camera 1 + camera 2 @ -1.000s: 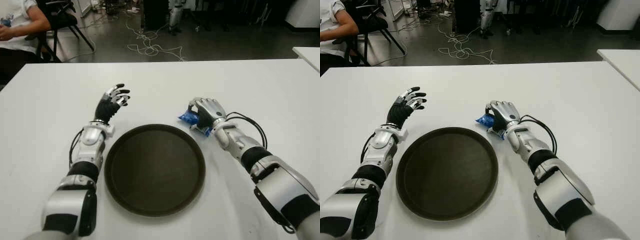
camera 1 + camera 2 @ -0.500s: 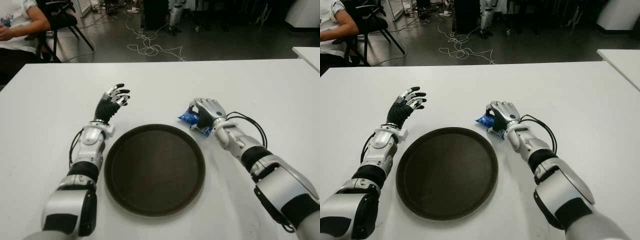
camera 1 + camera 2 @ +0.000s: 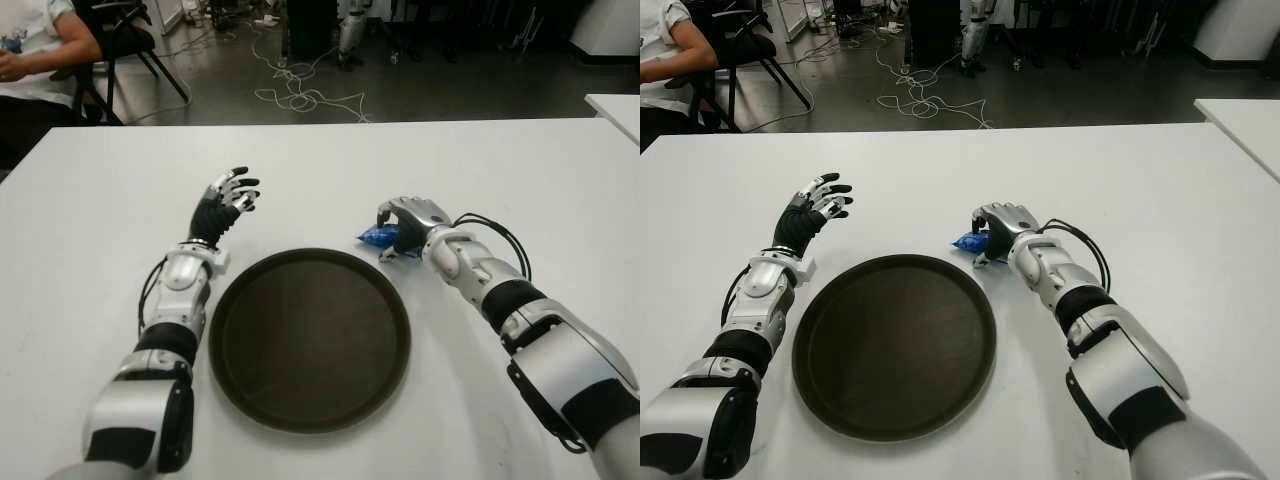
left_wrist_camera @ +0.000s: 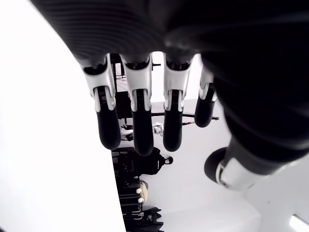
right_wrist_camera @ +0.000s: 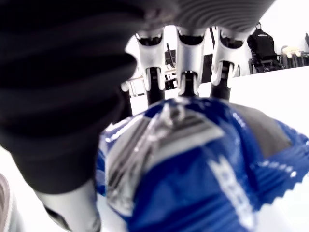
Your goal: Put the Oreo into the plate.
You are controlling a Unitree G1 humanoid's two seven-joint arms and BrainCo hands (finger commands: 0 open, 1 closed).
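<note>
A blue Oreo packet (image 3: 380, 236) sits just beyond the far right rim of the round dark plate (image 3: 309, 338), held in my right hand (image 3: 403, 226). The fingers (image 5: 186, 67) curl over the packet (image 5: 193, 164), which fills the right wrist view. My left hand (image 3: 228, 196) is raised above the white table (image 3: 90, 250) to the far left of the plate, fingers (image 4: 137, 116) spread and holding nothing.
A person sits on a chair (image 3: 120, 40) beyond the table's far left corner. Cables (image 3: 300, 95) trail over the floor behind. Another white table's corner (image 3: 615, 105) shows at the right.
My right hand has turned and risen slightly with the packet in it, so less of the blue wrapper shows. The left hand has not moved.
</note>
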